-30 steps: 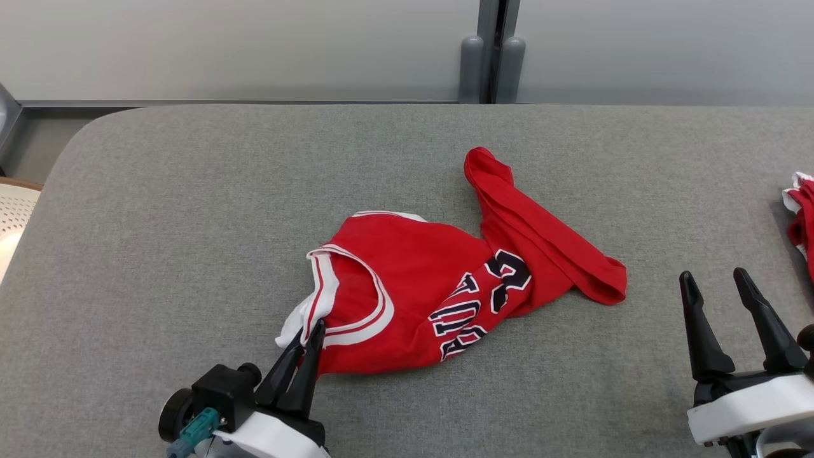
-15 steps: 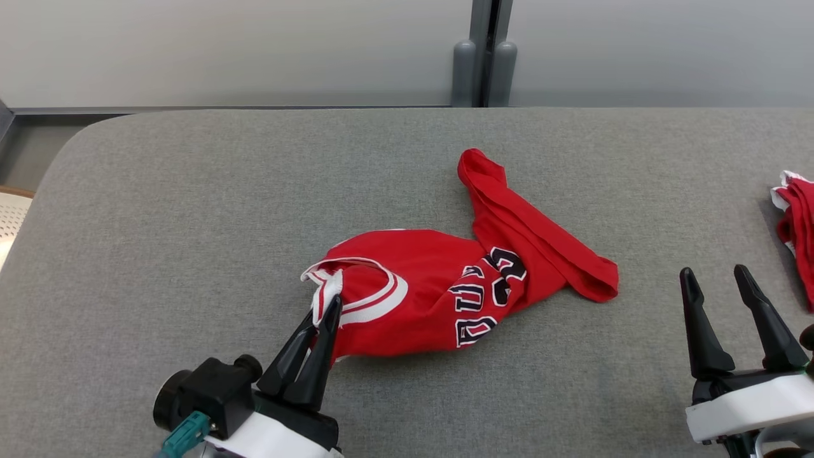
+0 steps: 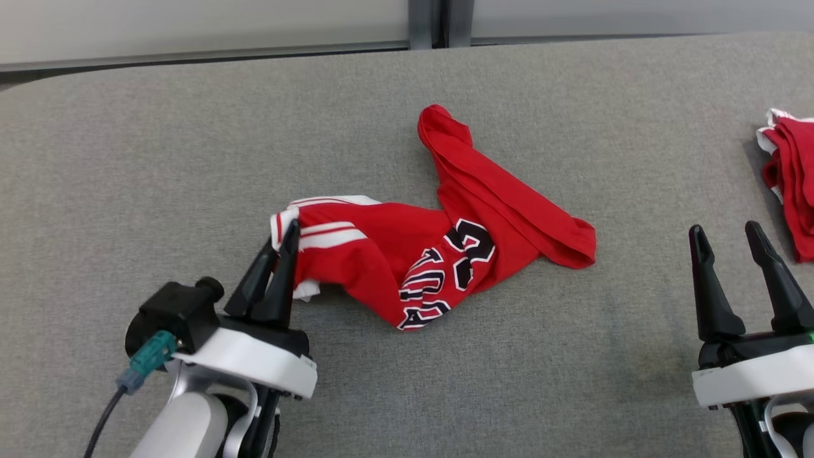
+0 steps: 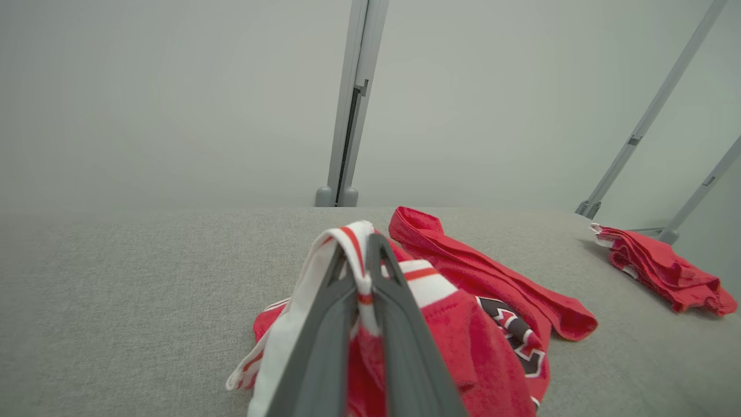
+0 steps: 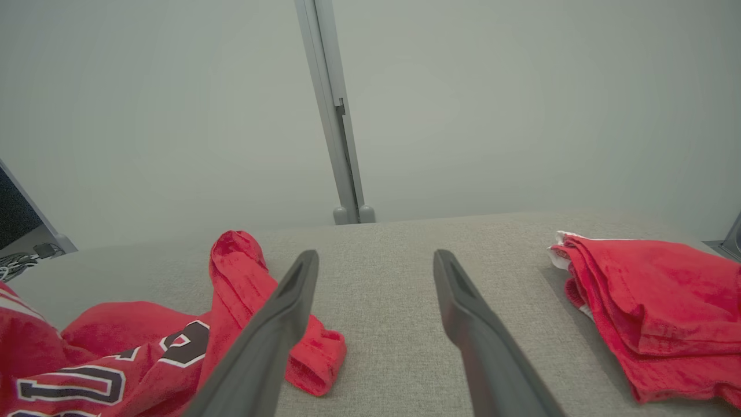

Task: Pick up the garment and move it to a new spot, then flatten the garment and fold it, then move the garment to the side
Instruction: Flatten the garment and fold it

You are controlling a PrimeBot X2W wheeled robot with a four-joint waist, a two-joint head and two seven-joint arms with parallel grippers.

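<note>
A crumpled red jersey (image 3: 445,254) with white trim and dark lettering lies mid-table on the grey surface (image 3: 159,159). My left gripper (image 3: 283,232) is shut on its white-striped edge at the jersey's left end, lifting that part off the table; the left wrist view shows the trim (image 4: 356,249) pinched between the fingers (image 4: 399,324) of that gripper (image 4: 359,246). The jersey's far end (image 5: 243,272) trails away in a rolled strip. My right gripper (image 3: 725,232) stands open to the right of the jersey, holding nothing, its fingers (image 5: 272,330) spread above bare table with the gripper (image 5: 376,255) apart from the cloth.
A second red garment (image 3: 788,178) lies folded at the table's right edge, also in the right wrist view as a folded pile (image 5: 654,295). A grey wall with a vertical post (image 3: 432,22) runs behind the table.
My left gripper has lifted the jersey's trimmed edge and drawn it toward the back of the table, bunching the cloth. The head camera has tilted down and shifted. The right gripper holds its pose.
</note>
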